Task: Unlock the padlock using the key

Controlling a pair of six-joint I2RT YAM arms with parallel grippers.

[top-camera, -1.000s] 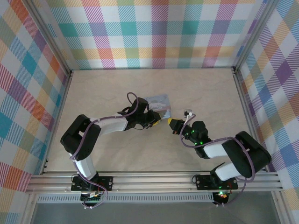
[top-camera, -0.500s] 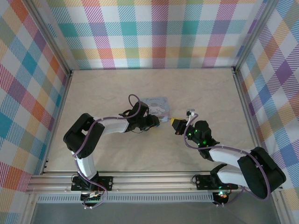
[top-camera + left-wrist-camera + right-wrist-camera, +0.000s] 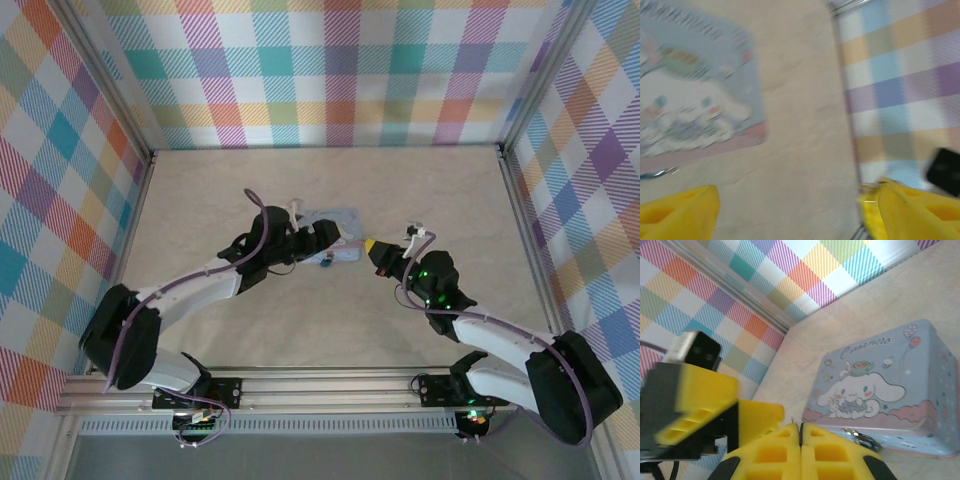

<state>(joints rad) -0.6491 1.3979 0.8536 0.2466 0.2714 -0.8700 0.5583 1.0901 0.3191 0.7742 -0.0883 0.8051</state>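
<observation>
Little looks done: the padlock (image 3: pixel 860 436), seemingly the metal glint at the tin's (image 3: pixel 880 385) near edge, awaits unlocking, the left gripper (image 3: pixel 790 212) hangs released beside the tin, and the right gripper (image 3: pixel 801 440) is clenched, whether on the key I cannot tell.

My left arm (image 3: pixel 180 300) now is raised, its elbow swung out to the table's (image 3: pixel 200 190) near-left corner. The left gripper (image 3: pixel 790 210) has spread its jaws wide beside the cartoon tin (image 3: pixel 338 218). My right gripper (image 3: pixel 374 246) has crept toward the far edge, closer to the tin's right side.
</observation>
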